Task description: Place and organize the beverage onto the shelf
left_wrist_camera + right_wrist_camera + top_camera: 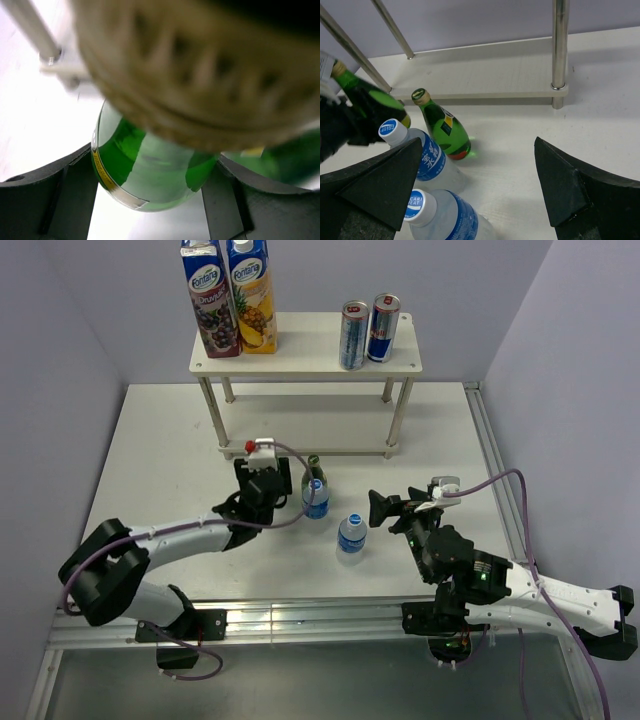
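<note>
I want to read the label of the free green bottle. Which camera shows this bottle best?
The right wrist view: the free green bottle appears whole, cap to base, label visible. The top external view shows only its cap and neck behind a water bottle. The left wrist view shows mainly a second green bottle.

Shelf at the far side of the table, bottles grouped before it.

On the shelf's top board the left carton and right carton stand side by side at the left end, and the left can and right can at the right end. Before the shelf stands the upright glass bottle, with the far water bottle just in front of it and the near water bottle nearer and to the right. Left of them, the held glass bottle sits tilted between the left gripper's fingers.
</note>
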Motion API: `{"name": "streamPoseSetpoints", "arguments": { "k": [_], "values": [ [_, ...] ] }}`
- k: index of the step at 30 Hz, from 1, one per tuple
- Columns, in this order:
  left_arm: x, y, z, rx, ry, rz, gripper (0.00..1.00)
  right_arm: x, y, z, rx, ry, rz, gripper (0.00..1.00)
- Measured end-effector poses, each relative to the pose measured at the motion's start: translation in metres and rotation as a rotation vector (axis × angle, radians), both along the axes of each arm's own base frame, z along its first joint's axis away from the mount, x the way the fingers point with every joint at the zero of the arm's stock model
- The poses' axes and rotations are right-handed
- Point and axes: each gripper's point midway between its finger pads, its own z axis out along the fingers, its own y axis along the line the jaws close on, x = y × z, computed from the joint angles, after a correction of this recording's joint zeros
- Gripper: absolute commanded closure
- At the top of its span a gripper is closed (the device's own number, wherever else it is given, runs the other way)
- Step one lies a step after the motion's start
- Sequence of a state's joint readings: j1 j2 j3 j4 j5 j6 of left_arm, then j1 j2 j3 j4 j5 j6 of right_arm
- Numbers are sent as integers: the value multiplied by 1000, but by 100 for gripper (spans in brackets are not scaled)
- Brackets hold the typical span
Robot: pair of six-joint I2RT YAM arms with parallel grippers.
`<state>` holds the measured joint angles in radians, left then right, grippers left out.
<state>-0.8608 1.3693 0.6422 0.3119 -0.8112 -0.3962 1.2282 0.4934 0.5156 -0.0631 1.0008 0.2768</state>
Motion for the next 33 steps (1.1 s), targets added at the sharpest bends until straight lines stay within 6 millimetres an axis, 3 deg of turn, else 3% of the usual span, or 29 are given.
{"name": "streamPoseSetpoints", "arguments": {
  "k": [6,12,16,26,28,31,32,33],
  "values": [
    [62,0,20,-24,-42,18,100,0,-1,1,7,-2,1,0],
    [115,9,11,-10,-34,43,100,0,1,0,3,-1,8,0],
    [137,19,-3,-9,-12,57,100,0,4,-1,-4,3,16,0],
    [175,39,-3,-39,-29,100,97,0,8,-3,-15,7,24,0],
    [180,40,-3,-45,-31,105,88,0,8,-4,-16,7,24,0],
    [184,42,-4,-49,-30,108,44,0,8,-4,-16,7,25,0],
    [184,42,-3,-51,-31,108,4,0,8,-4,-16,7,26,0],
    [184,42,-4,-51,-30,109,1,0,8,-4,-16,7,25,0]
  ]
}}
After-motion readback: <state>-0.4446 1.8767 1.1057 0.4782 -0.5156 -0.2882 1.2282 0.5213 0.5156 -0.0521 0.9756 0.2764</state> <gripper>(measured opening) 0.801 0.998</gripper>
